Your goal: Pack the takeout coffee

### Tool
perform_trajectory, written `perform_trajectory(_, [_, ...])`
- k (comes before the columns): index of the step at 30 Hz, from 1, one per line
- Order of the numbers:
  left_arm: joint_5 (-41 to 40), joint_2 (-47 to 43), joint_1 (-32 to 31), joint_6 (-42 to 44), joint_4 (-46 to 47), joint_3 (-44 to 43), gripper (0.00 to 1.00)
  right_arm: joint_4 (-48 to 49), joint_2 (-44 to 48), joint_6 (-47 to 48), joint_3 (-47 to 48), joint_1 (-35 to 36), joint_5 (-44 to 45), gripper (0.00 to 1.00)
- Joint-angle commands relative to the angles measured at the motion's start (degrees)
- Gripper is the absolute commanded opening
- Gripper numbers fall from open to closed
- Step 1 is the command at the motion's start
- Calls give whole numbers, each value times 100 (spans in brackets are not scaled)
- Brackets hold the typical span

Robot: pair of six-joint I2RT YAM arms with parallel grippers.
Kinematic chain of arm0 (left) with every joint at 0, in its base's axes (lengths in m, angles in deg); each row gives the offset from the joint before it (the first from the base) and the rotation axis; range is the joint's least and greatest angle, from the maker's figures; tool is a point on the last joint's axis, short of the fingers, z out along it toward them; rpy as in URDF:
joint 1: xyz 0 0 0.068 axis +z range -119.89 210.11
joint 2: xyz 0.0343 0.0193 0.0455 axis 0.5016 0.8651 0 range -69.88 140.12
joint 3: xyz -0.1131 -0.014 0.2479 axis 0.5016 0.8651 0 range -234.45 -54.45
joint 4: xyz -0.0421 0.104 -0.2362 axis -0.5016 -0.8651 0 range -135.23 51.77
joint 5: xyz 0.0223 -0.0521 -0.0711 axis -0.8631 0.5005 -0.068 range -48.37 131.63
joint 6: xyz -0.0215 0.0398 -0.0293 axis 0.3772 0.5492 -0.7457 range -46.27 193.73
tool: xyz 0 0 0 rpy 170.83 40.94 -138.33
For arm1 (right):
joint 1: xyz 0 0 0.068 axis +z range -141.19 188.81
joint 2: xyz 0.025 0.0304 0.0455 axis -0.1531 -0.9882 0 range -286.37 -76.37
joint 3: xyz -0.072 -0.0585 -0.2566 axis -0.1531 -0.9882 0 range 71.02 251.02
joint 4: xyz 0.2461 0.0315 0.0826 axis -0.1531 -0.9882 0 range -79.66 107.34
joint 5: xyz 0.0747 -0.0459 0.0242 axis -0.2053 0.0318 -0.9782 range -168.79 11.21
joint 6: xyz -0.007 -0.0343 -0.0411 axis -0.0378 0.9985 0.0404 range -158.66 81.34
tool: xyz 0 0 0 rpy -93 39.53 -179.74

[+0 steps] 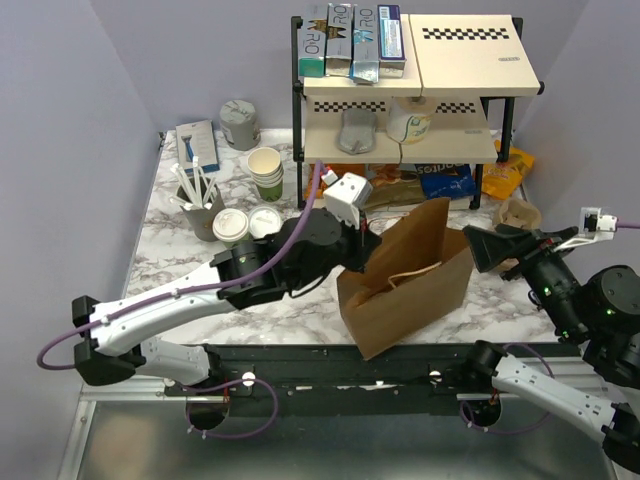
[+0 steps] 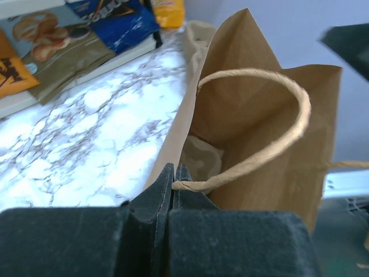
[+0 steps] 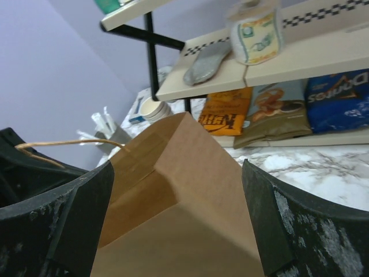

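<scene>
Two grippers flank the creased brown paper bag (image 1: 405, 275): left gripper (image 2: 174, 173) pinches its rim, right gripper (image 1: 472, 250) gapes wide at three o'clock.

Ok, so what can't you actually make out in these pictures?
Paper bag contents: top view shows only part of the inside; left wrist view, a pale shape deep inside, unidentifiable.
Left fingers: shut at the bag's rim; paper or handle pinched, unclear.
Takeout coffee: top view only, small; contents unseen.
</scene>
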Motion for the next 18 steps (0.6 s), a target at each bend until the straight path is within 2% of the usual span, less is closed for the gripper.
perform_trajectory(1, [530,306,395,-307,183,-158,0,-372,-120,-105,225,37,968,100])
perform_trajectory(7, [705,842,764,-456,7,-483,0,-311,-181,62,497,37,1434,100])
perform_trajectory(14, [610,1150,1300,-860,-334,-729,0,-389,-488,598,795,37,751,100])
perform_trajectory(17, [601,1159,1503,-984,-458,-695,22,-486,-691,703,945,28,425,100])
perform_trajectory(18, [618,1098,1520,-967,-424,-642,40,-495,-735,852,1006,28,310,100])
